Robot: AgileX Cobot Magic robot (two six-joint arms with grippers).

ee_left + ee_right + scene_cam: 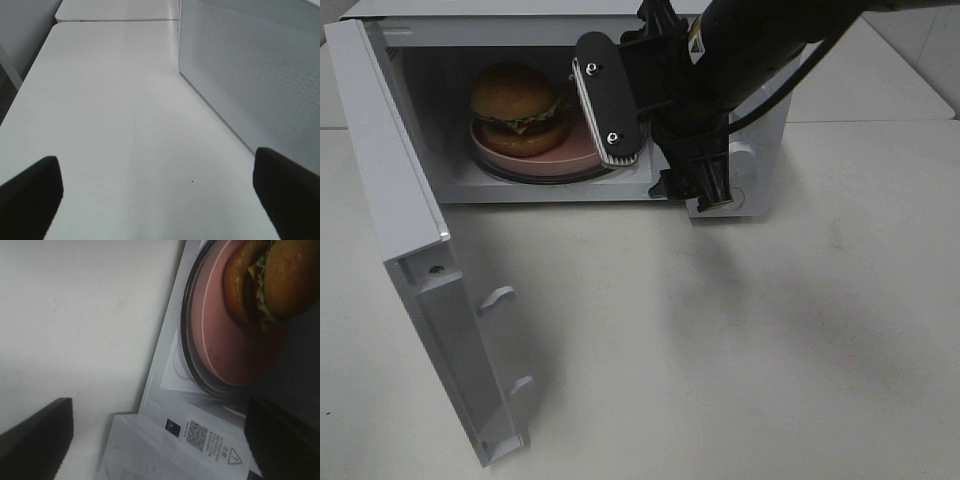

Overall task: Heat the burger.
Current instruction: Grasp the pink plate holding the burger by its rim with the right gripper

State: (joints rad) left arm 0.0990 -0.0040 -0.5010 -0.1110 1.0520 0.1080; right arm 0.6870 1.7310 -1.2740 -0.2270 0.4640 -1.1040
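Burger (280, 280) just beyond right tool (160, 437)

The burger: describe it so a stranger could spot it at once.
Find the white microwave with its door swung open. Inside sits a pink plate, and the burger rests on it. It alone is domed and golden-brown, with lettuce between its buns.

The right arm (740, 60) hides one edge of the pink plate (555, 160) and part of the microwave (520, 30); the burger (280, 280) runs off the right wrist view, where the label (210, 437) is unreadably small.
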